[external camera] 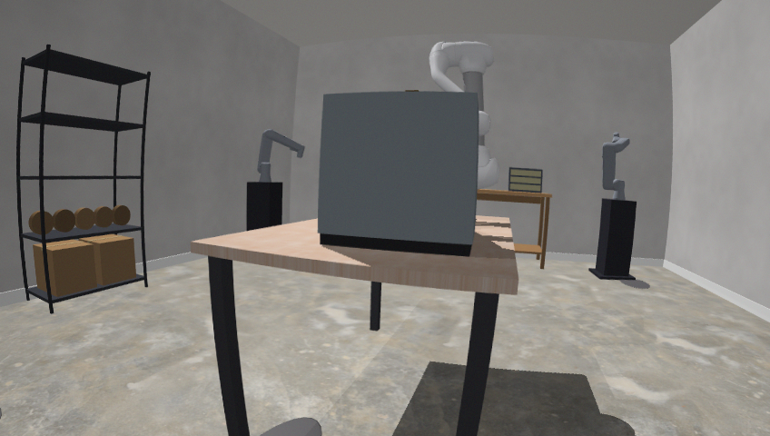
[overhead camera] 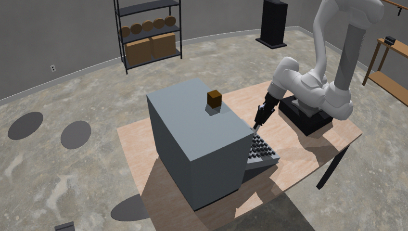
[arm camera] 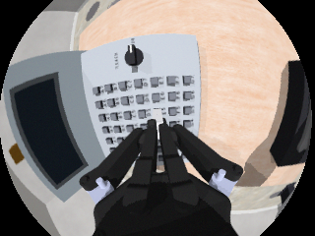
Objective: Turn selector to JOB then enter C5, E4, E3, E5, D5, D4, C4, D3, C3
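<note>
Pointing down at the keypad [arm camera: 146, 106] in the middle of the wrist view, the gripper [arm camera: 159, 133] is squeezed tight, holding a thin pale stick.

Background furnishings: at ten o'clock in the exterior view, a black shelf rack [external camera: 22, 178] carries five brown discs [external camera: 84, 217] in a row on one shelf and two cardboard boxes [external camera: 67, 264] side by side on the shelf below. At three o'clock a black pedestal [external camera: 614, 237] bears a small grey arm [external camera: 612, 162], while a second black pedestal [external camera: 263, 203] with its own small grey arm [external camera: 272, 146] stands near nine o'clock of centre. A wooden side table [external camera: 532, 196] between centre and three o'clock holds a slatted crate [external camera: 524, 180], and in the top view two dark discs [overhead camera: 25, 124] lie on the concrete floor [overhead camera: 85, 94] at nine o'clock.
</note>
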Controlling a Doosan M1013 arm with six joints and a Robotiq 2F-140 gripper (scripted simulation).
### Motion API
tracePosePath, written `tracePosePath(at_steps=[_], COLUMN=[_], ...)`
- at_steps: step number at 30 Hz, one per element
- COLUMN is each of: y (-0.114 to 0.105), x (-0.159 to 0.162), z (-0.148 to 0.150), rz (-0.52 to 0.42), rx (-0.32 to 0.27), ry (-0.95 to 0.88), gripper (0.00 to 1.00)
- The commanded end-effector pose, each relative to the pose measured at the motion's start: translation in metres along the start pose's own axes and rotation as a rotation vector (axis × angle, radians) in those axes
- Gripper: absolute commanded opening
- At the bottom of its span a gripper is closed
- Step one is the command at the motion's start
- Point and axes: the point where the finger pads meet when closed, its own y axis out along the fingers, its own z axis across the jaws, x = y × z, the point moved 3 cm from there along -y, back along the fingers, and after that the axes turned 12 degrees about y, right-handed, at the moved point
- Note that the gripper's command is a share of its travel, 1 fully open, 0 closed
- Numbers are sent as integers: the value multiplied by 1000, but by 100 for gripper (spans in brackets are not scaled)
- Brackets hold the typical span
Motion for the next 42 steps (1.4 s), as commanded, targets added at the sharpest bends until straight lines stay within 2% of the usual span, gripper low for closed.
tracePosePath(at_steps=[1,42], y=[3,10], x=[0,0], z=[0,0], rz=[0,0], rx=[0,0], ry=[0,0], gripper=[0,0])
